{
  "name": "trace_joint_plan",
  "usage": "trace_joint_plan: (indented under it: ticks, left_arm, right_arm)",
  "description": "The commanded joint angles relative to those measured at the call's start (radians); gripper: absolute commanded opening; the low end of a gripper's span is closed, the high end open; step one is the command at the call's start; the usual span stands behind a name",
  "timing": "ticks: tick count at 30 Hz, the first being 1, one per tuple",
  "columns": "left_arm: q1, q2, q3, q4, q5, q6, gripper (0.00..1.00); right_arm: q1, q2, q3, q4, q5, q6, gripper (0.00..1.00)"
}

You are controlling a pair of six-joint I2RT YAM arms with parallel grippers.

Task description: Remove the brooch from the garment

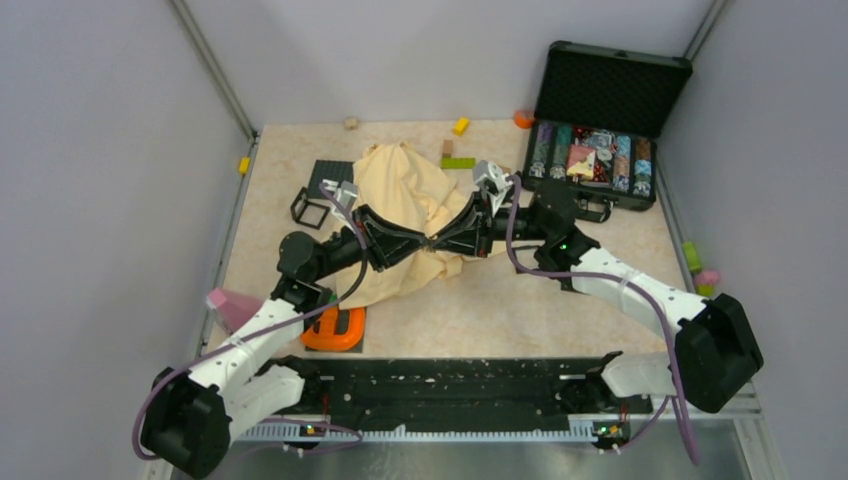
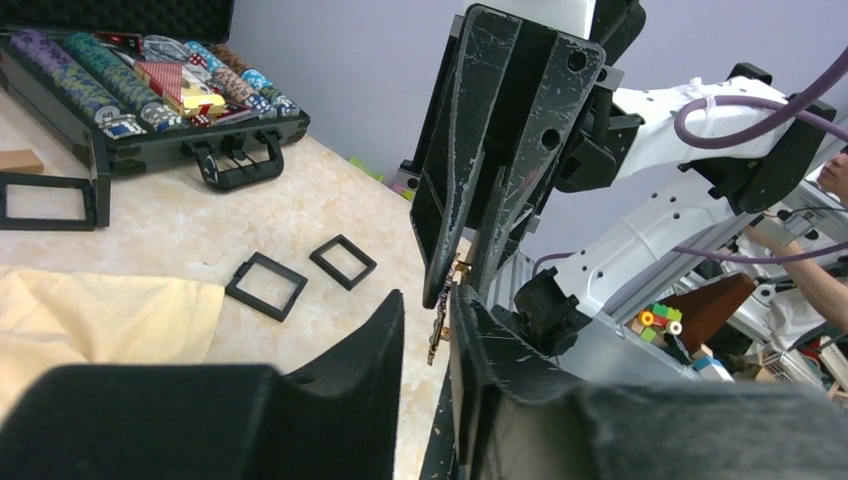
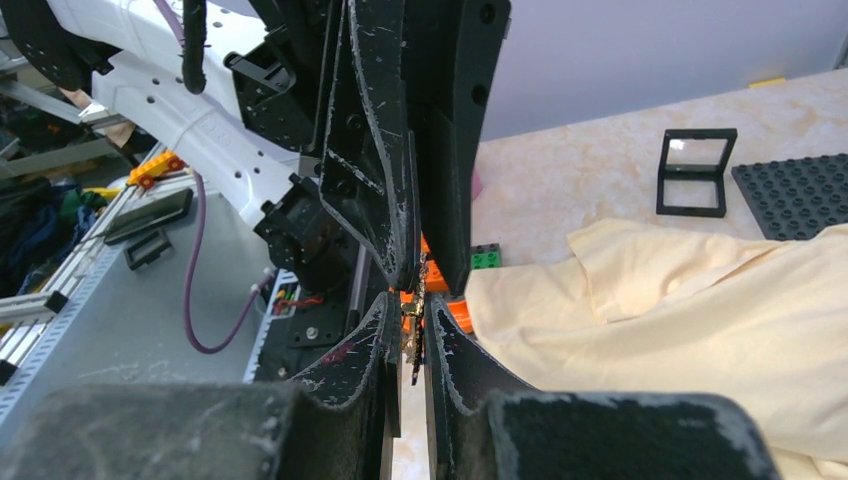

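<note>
The cream garment (image 1: 410, 190) lies crumpled on the table and also shows in the right wrist view (image 3: 700, 320). My left gripper (image 1: 425, 243) and my right gripper (image 1: 441, 241) meet tip to tip high above it. The brooch (image 3: 412, 325), a tiny gold and dark piece seen edge-on, sits between the narrow jaws of the right gripper (image 3: 412, 298). In the left wrist view the brooch (image 2: 438, 335) hangs beside the right finger of the left gripper (image 2: 425, 295), whose jaws stand apart with the table showing through. The brooch is hidden in the top view.
An open black case of poker chips (image 1: 600, 160) stands at the back right. Black square frames (image 1: 310, 208) and a black studded plate (image 1: 330, 172) lie left of the garment. An orange object (image 1: 335, 330) sits near the left arm. Small bricks (image 1: 461, 126) lie at the back.
</note>
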State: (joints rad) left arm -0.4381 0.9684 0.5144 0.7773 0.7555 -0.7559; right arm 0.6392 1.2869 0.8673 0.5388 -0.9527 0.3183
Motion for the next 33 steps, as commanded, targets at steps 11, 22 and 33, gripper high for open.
trace_joint_plan:
  ticks: [11, 22, 33]
  left_arm:
    - [0.0, 0.05, 0.059, 0.044, 0.104, 0.009, 0.15]
    - [-0.003, -0.059, 0.031, -0.027, -0.032, 0.096, 0.0]
    - [-0.004, -0.071, -0.041, 0.161, -0.096, -0.005, 0.0]
  right_arm:
    - [-0.003, 0.002, 0.038, 0.066, -0.005, 0.025, 0.0]
    - [-0.003, -0.022, 0.04, -0.055, 0.095, -0.04, 0.0]
    - [-0.01, -0.033, -0.011, 0.033, 0.07, 0.011, 0.24]
